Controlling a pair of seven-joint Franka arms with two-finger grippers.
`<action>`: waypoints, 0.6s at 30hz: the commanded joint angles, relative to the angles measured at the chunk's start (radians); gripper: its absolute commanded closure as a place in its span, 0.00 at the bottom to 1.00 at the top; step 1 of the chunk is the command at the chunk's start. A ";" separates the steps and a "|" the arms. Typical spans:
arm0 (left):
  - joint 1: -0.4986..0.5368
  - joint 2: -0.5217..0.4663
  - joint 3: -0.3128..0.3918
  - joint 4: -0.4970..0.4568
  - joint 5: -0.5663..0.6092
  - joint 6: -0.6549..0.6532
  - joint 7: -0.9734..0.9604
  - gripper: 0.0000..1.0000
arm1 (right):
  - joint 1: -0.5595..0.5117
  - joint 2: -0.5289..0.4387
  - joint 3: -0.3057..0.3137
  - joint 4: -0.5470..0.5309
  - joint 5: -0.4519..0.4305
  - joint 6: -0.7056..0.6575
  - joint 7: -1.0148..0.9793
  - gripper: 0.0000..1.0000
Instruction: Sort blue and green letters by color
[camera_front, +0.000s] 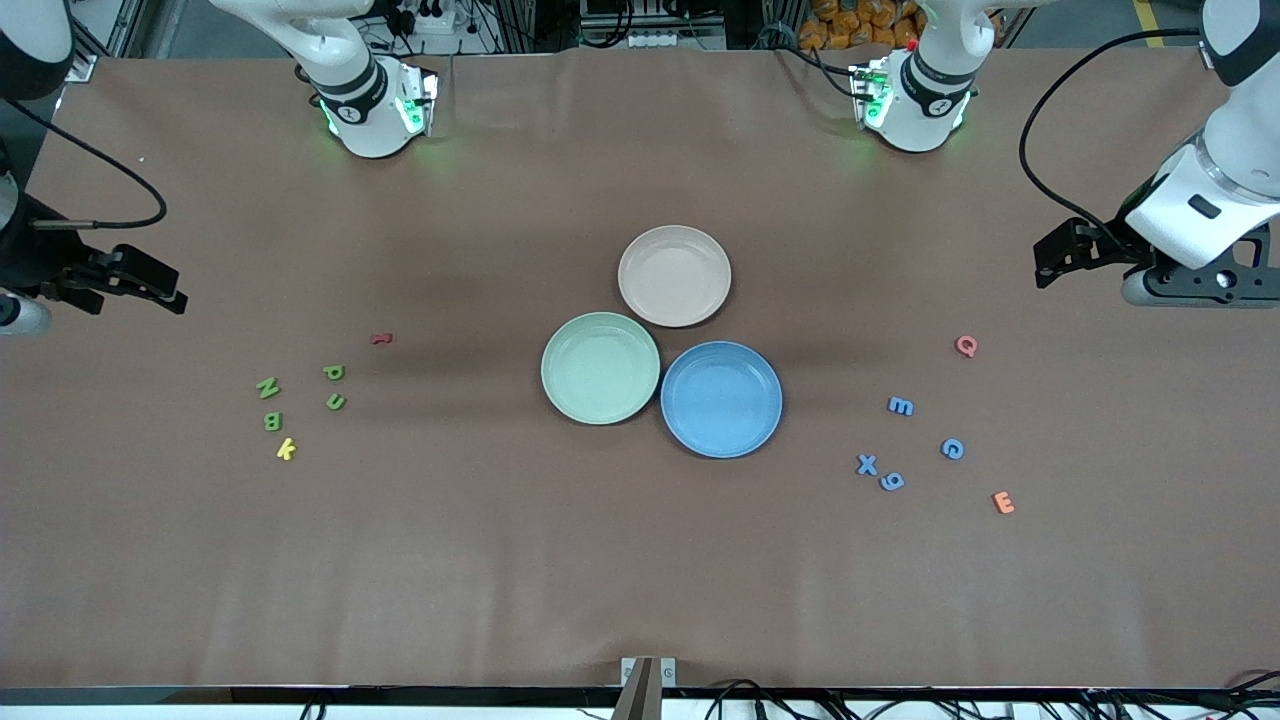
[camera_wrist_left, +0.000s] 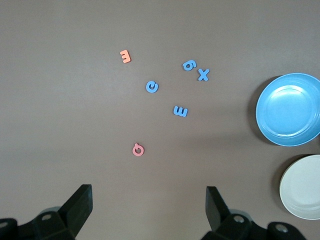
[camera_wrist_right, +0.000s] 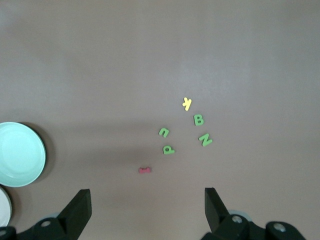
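Four blue letters lie toward the left arm's end of the table: m (camera_front: 900, 406), G (camera_front: 952, 449), X (camera_front: 867, 464) and g (camera_front: 892, 481). They also show in the left wrist view. Four green letters lie toward the right arm's end: N (camera_front: 267, 387), p (camera_front: 334, 372), u (camera_front: 336, 401) and B (camera_front: 273, 421). My left gripper (camera_wrist_left: 149, 200) is open and empty, up over bare table by its end. My right gripper (camera_wrist_right: 147, 202) is open and empty over its end of the table.
Three empty plates stand mid-table: beige (camera_front: 674, 275), green (camera_front: 600, 367) and blue (camera_front: 721, 398). A yellow k (camera_front: 286, 449) and a red letter (camera_front: 380, 339) lie by the green letters. A pink Q (camera_front: 965, 346) and an orange E (camera_front: 1003, 503) lie by the blue ones.
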 joint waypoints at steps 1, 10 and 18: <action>-0.005 -0.022 0.008 -0.013 0.011 -0.010 0.033 0.00 | -0.008 -0.190 0.019 -0.253 0.011 0.118 0.005 0.00; 0.000 0.001 0.008 -0.006 0.005 -0.015 0.033 0.00 | -0.008 -0.179 0.020 -0.201 -0.020 0.083 0.003 0.00; 0.026 0.102 0.006 -0.003 0.005 0.013 0.022 0.00 | -0.013 -0.153 0.017 -0.183 -0.021 0.081 -0.063 0.00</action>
